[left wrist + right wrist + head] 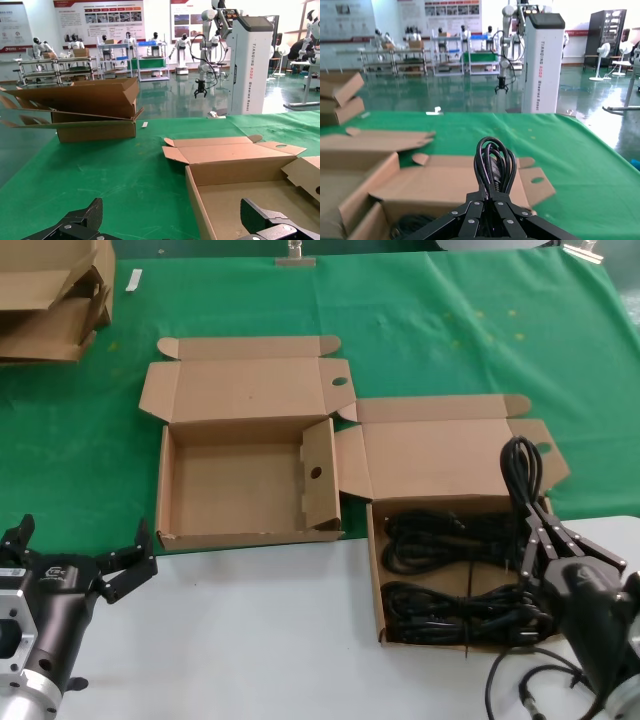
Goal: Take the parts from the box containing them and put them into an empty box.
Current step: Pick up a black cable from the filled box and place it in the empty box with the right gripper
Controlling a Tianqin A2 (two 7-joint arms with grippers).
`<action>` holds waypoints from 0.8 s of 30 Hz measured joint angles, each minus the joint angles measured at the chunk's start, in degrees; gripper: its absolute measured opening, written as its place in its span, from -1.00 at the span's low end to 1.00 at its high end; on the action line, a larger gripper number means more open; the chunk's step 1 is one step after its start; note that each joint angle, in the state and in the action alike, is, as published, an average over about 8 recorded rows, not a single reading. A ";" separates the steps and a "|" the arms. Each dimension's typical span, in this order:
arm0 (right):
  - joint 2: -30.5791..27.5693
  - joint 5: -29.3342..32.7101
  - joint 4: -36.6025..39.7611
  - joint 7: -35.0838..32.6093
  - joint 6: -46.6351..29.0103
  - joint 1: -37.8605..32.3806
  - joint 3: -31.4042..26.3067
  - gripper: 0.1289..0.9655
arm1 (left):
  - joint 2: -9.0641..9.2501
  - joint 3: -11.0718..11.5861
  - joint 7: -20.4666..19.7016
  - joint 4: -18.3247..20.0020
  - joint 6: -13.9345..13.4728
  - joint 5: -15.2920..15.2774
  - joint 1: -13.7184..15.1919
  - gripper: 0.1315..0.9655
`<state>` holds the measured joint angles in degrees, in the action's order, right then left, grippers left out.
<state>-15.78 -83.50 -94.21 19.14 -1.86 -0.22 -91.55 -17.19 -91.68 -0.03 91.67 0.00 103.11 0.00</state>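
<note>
A green cloth covers the far part of the bench (440,330), with a bare white strip nearest the robot; behind it the wrist views show a hall of display racks and other robots. Two open mailer boxes sit side by side across the cloth's near edge. The empty box (240,485) lies to the left, its tall holed side flap standing up against its neighbour, the box containing the parts (375,570), where at least two wound black cords (450,575) lie stacked along its length.

The right end effector (533,515) is clamped together on one cord bundle (522,468), holding its loop upright above the source box's right edge, probably so it clears the low wall before travelling left. That standing flap is the edge to mind: the bundle would need to pass over it, not through it. The left end effector (75,560) waits with fingers apart over the white strip, just off the empty box's near left corner, leaving the interior open for a drop
</note>
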 joint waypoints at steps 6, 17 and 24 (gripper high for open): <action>1.69 -5.81 -2.95 -4.35 -0.21 1.34 0.01 -0.94 | 0.00 0.00 0.00 0.00 0.00 0.00 0.00 1.00; 8.83 -16.48 -3.77 -19.50 -8.46 2.46 6.82 -0.94 | 0.00 0.00 0.00 0.00 0.00 0.00 0.00 1.00; 11.29 -19.63 -4.39 -23.92 -10.72 2.71 7.98 -0.94 | 0.00 0.00 0.00 0.00 0.00 0.00 0.00 1.00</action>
<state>-4.50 -103.13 -98.61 -4.78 -12.58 2.49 -83.58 -17.19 -91.68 -0.03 91.67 0.00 103.11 0.00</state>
